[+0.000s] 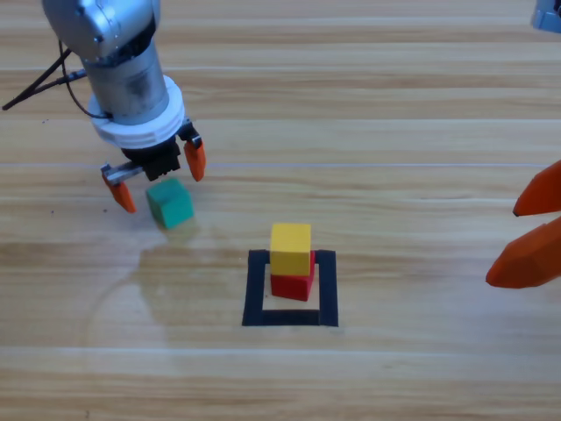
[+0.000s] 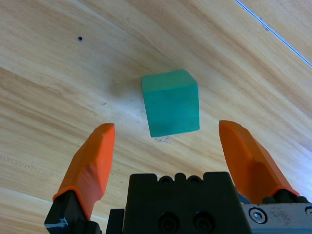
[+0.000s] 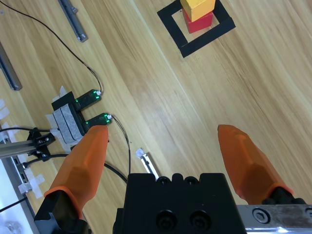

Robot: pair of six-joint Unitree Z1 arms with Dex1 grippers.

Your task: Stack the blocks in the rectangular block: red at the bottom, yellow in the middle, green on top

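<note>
High view shows the left gripper [image 1: 156, 178] hanging right over the green [image 1: 170, 203] cube, which sits on the wooden table [image 1: 394, 132] off to the left of the rectangular block [image 1: 291, 289], well apart from it. The two orange jaws are spread wide, one on each side of the cube, and they do not touch it. I think they are held like this so the cube can fit between them when they close. From the left wrist view the green cube is just ahead of the jaws and about in the middle of the gap, a little turned, so the jaws may need to come lower before they squeeze. Inside the black tape square the red [image 1: 292, 284] cube sits at the bottom and the yellow [image 1: 290, 249] cube rests on top of it. The yellow one seems to lean a bit toward the far side of the red one, not lined up just right. So two parts of the tower look done, and only the green one is left to go on top. The right gripper [image 1: 530, 230] waits at the right edge of the table, well apart from the tower, and its jaws are open with nothing in them. It probably stays out there so it will not bump the tower. The next job, I think, is to grab the green cube gently and set it down softly, because a hard push could knock the yellow cube off.
</note>
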